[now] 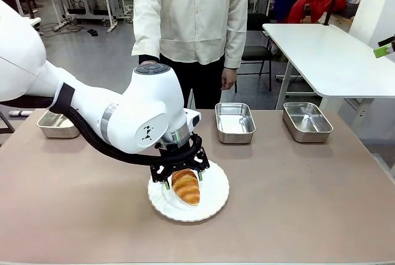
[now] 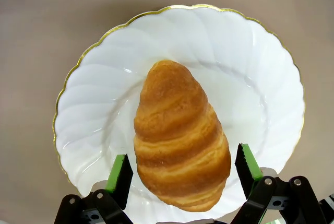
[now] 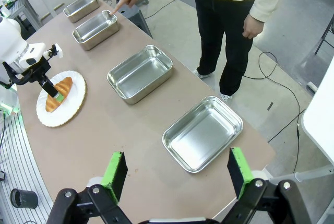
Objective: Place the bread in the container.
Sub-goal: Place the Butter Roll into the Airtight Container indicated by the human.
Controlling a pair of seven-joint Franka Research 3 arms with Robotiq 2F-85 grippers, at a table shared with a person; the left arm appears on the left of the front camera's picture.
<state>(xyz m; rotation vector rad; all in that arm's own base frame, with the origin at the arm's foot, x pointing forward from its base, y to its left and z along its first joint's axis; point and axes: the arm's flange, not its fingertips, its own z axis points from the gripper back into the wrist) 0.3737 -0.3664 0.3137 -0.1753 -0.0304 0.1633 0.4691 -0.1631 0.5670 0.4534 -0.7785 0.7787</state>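
Note:
The bread (image 2: 180, 130), a golden-brown croissant, lies on a round white plate (image 2: 250, 67) near the table's front middle (image 1: 187, 189). My left gripper (image 1: 182, 180) is lowered over it and stands open, with one green pad on each side of the croissant's near end (image 2: 182, 164). A person's finger (image 3: 119, 7) points at one steel container (image 3: 95, 26), second from the far end of the row in the right wrist view. In the front view my left arm hides that container. My right gripper (image 3: 176, 174) hangs open high above the table's end, holding nothing.
Three more steel trays stand empty along the far edge (image 1: 58, 124) (image 1: 234, 121) (image 1: 307, 120). The person stands behind the table at the middle (image 1: 191, 18). Bare tabletop lies around the plate (image 1: 213, 200).

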